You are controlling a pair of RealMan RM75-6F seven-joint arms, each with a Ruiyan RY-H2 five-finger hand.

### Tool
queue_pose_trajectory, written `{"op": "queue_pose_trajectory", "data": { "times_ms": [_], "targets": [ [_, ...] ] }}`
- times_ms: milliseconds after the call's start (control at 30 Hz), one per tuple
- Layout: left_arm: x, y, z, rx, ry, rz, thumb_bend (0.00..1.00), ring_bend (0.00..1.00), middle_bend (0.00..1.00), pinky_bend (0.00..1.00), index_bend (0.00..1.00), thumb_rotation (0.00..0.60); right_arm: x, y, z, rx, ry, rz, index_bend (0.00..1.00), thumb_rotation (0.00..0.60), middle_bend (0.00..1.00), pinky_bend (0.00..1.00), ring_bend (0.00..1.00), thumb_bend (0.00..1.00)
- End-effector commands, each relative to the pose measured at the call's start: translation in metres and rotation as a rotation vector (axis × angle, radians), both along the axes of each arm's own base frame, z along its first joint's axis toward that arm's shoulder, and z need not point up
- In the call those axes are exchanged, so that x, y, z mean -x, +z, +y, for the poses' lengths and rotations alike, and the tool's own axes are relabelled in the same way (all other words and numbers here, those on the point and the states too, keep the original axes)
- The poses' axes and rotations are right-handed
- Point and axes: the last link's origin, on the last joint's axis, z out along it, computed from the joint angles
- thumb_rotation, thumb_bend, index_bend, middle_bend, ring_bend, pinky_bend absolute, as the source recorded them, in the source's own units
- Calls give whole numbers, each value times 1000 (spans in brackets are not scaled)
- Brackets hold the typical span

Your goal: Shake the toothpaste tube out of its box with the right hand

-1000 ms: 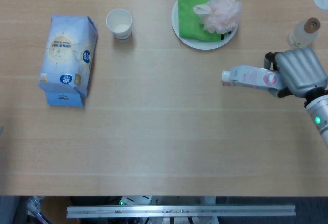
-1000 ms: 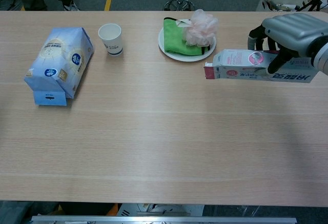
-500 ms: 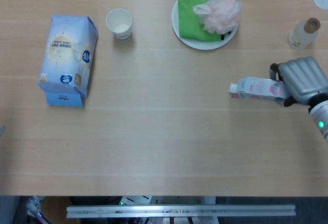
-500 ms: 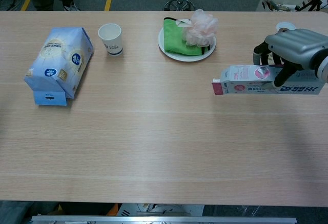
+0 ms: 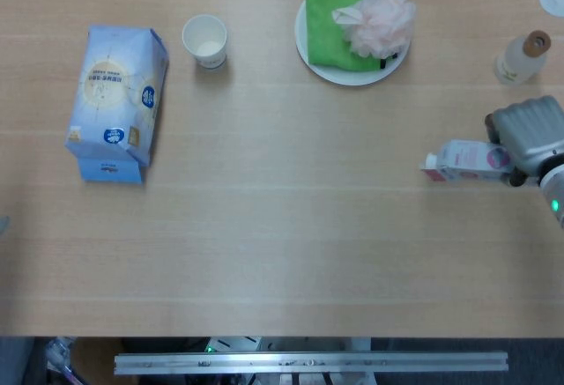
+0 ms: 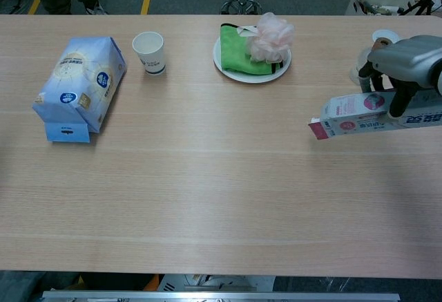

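Right hand (image 6: 409, 63) holds box (image 6: 359, 115) lengthwise, open end tilted down-left

Even, bright overhead light falls across the pale wooden table (image 5: 282, 226), leaving only faint, soft-edged shadows beside the blue bag (image 5: 116, 103) and the paper cup (image 5: 205, 40). Both views are sharp, with no strong glare on the matte tabletop. A dull sheen shows on the silver right hand (image 6: 407, 57). The floor beyond the table's far edge in the chest view looks darker.
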Motion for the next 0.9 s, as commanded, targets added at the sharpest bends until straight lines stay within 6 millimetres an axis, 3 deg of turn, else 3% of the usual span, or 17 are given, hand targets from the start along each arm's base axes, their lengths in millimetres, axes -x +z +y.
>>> {"op": "queue_pose_trajectory", "data": {
  "times_ms": [33,300,900],
  "targets": [
    [0,0,0,1,0,-1,116,372,365,527,400,600,-22,15,-4,4,27,105,667,600,690,657,594,384],
    [0,-1,0,2,-2,-4,116,372,365,527,400,600,-41,24,-8,26,40,132,667,600,689,656,594,384],
    [-1,-1,0,0,-3,-3,116,373,365,527,400,600,-26,17,1,68,70,49,667,600,689,657,594,385]
  ]
}}
